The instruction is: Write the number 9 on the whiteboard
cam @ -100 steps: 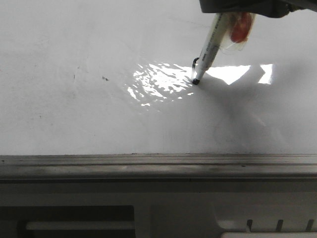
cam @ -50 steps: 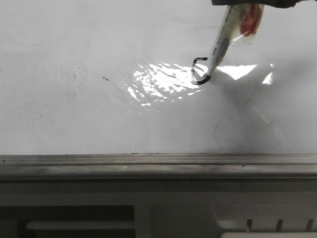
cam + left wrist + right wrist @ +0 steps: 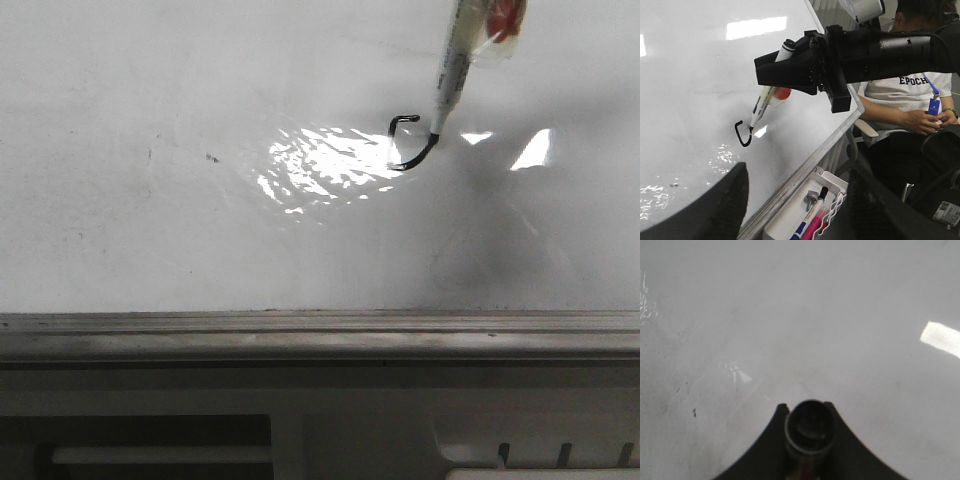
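The number 9 [image 3: 410, 143] is only a small hooked black curl so far, sitting on the whiteboard [image 3: 180, 220] just right of a bright glare patch. The marker [image 3: 452, 80] has its tip touching the curl's right end, and the right gripper [image 3: 790, 67] above it is pinching the marker barrel. The left gripper [image 3: 795, 210] hangs with its dark fingers spread wide, well apart from the stroke. A grey metal strip [image 3: 320, 335] edges the board, a white tray [image 3: 807, 215] of markers hangs below it, and a seated person [image 3: 910, 100] is beside it.
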You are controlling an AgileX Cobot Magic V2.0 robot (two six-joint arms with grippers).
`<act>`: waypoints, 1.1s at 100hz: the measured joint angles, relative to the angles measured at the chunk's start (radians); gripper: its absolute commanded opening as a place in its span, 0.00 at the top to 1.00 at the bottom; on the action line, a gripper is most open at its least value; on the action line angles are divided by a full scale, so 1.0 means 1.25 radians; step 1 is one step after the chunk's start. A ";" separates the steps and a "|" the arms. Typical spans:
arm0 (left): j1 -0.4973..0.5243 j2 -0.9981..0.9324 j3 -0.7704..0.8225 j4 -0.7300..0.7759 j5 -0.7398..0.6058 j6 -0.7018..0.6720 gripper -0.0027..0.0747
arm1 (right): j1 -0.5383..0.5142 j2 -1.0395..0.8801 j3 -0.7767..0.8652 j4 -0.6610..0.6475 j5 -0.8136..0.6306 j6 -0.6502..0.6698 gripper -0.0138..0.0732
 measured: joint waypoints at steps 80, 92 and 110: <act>0.000 0.000 0.000 0.000 0.011 0.000 0.45 | 0.004 -0.013 0.051 0.104 0.167 -0.016 0.91; 0.000 0.000 0.000 0.000 0.013 0.000 0.45 | 0.043 -0.049 0.003 0.095 0.256 -0.021 0.91; 0.000 0.028 0.000 0.000 0.023 0.000 0.45 | 0.107 -0.111 -0.095 0.093 0.365 -0.025 0.91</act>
